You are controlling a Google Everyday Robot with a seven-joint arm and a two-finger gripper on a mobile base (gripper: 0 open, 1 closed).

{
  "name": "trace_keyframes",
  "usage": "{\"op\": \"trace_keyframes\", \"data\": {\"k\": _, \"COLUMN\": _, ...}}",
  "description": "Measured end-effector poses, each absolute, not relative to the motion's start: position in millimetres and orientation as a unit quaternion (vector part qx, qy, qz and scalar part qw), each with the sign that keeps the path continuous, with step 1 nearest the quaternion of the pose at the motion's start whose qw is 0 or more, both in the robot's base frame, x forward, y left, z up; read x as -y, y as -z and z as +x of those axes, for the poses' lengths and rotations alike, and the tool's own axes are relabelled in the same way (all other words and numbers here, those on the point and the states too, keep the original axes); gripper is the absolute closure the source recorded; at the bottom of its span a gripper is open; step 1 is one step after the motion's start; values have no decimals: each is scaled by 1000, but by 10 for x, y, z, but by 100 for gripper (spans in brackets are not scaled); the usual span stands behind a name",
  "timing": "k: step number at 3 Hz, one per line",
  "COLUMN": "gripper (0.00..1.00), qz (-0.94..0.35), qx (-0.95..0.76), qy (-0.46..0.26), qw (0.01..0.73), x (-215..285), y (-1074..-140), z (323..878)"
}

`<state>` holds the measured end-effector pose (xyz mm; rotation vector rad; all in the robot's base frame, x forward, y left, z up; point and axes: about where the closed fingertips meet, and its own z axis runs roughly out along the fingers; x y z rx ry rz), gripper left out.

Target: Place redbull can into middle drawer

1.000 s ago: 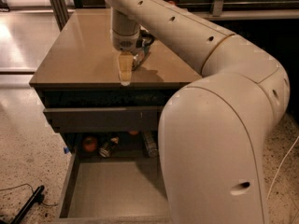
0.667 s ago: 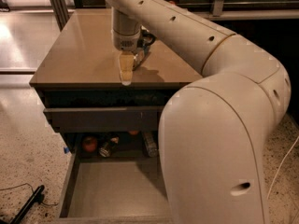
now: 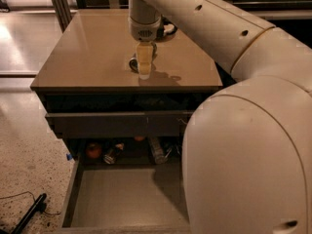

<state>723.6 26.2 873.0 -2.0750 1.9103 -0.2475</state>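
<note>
Gripper: cream claw (image 3: 144, 65) low over the brown cabinet top (image 3: 87, 57); whether it is open or closed, I cannot tell.
Can: slim shiny silver-and-blue redbull can (image 3: 133, 63), glinting just left of the claw.
Change: the claw has shifted slightly right; it is rising away from the can.
Drawer: wide grey-floored middle drawer (image 3: 122, 199), open at the near side, a can at the back of it.

Brown cabinet top (image 3: 87, 57), redbull can (image 3: 132, 63) resting on it, end effector (image 3: 144, 73) rising beside the can
</note>
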Motion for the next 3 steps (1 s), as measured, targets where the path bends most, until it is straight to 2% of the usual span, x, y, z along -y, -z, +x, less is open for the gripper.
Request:
{"op": "trace_keyframes", "data": {"k": 1, "gripper": 0, "qz": -694, "qx": -694, "qy": 101, "qw": 162, "x": 153, "y": -8901, "z": 7232}}
{"op": "trace_keyframes", "data": {"k": 3, "gripper": 0, "qz": -695, "qx": -693, "qy": 91, "qw": 169, "x": 132, "y": -8834, "z": 7266}}
